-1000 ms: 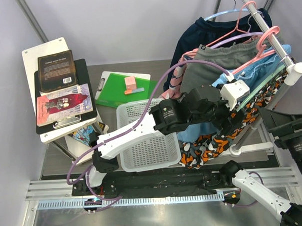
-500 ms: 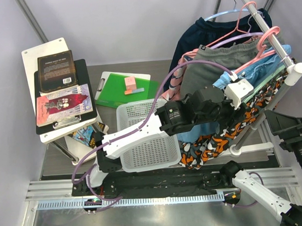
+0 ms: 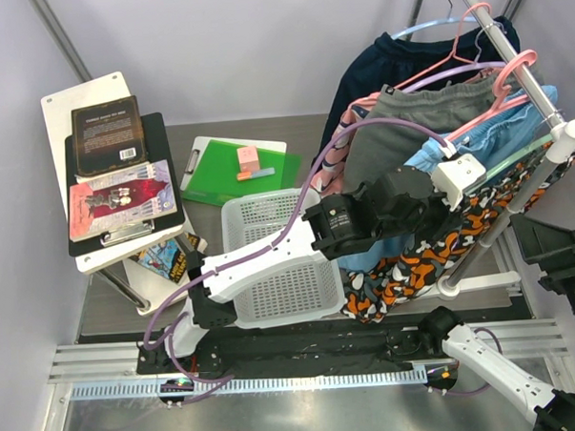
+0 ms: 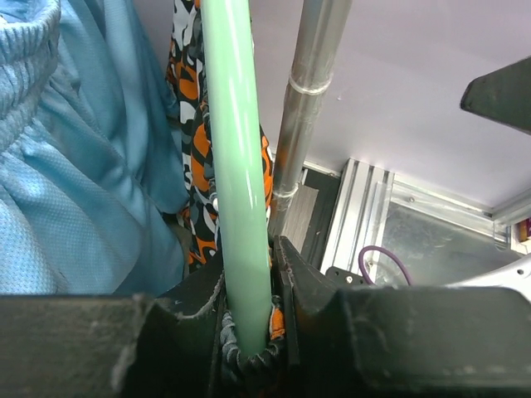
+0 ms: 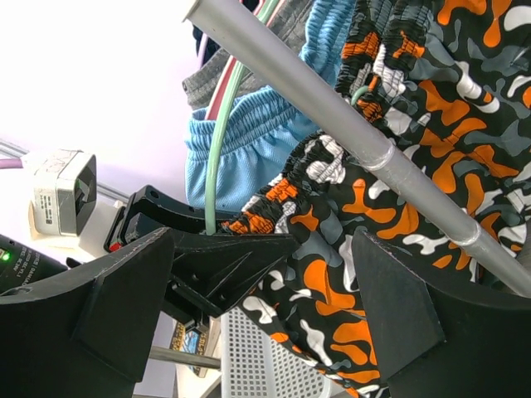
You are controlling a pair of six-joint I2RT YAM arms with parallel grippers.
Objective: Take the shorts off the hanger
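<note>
now l pincer (image 4: 247, 286) clamps green hanger (image 4: 232, 124); r pincer (image 5: 261, 286) gapes wide, empty; hold it steady, tug camo shorts (image 5: 373, 207) off w/ r

Your arms: white links, black joints.
A purple cable (image 3: 390, 121) loops along your left arm (image 3: 261, 264); its end effector (image 4: 249, 278) is matte black, with a white wrist camera (image 3: 458, 179).

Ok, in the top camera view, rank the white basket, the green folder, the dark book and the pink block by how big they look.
1. white basket
2-3. green folder and dark book: about alike, and the book sits higher on a stack, so I won't rank them
4. pink block
</note>
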